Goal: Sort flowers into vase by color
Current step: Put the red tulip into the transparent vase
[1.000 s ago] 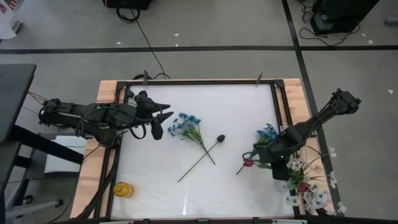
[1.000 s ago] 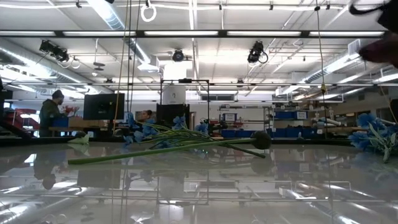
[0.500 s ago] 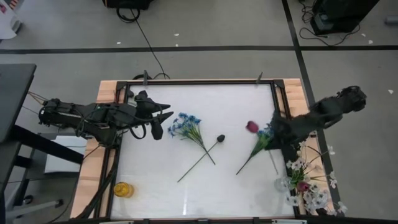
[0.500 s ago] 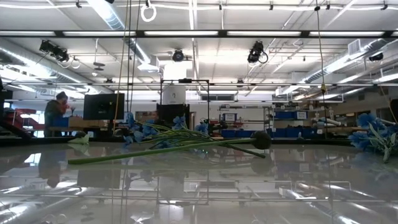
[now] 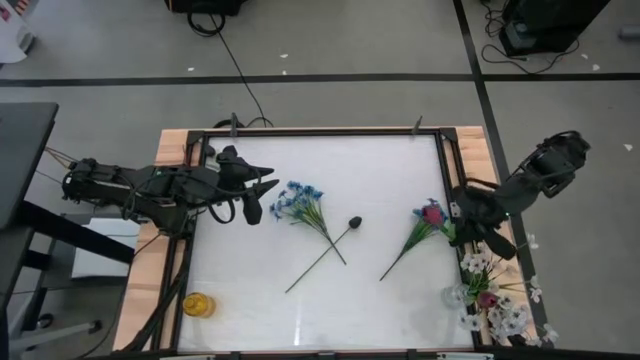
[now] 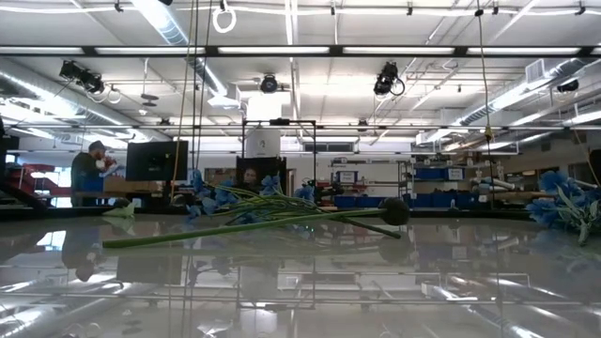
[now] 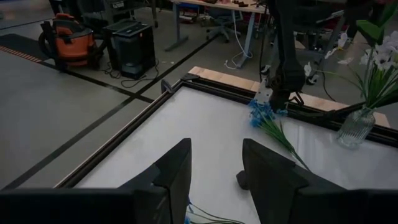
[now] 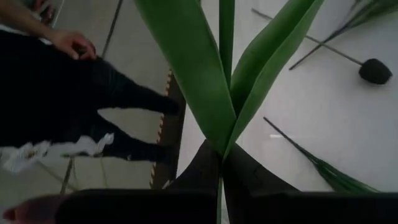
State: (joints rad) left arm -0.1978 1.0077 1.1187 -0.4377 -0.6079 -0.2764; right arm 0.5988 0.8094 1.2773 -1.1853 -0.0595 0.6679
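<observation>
Flowers lie in several spots, and one is off the table: the right tool [image 5: 458,212], near the table's right edge, is pinched tight on a red tulip [image 5: 432,213], its green stem and leaves running between the fingers [image 8: 205,168] in the right wrist view. Just beside that tool a blue sprig [image 5: 420,232] lies on the white table [image 5: 380,170], stem slanting toward the middle. At the front right corner a glass vase [image 5: 458,296] holds white sprays [image 5: 478,265] and a red bloom [image 5: 487,299], right below the right arm. Mid-table, a black bud [image 5: 354,222] on a long stem crosses the stem of a blue bunch [image 5: 298,200]. The left tool [image 5: 270,189] hovers at the table's left side, just beside that blue bunch, fingers [image 7: 177,171] parted and holding nothing. A yellow cup [image 5: 198,304] sits at the front left corner, well apart from everything. In the right wrist view a person's hand [image 8: 73,43] shows beyond the table edge.
</observation>
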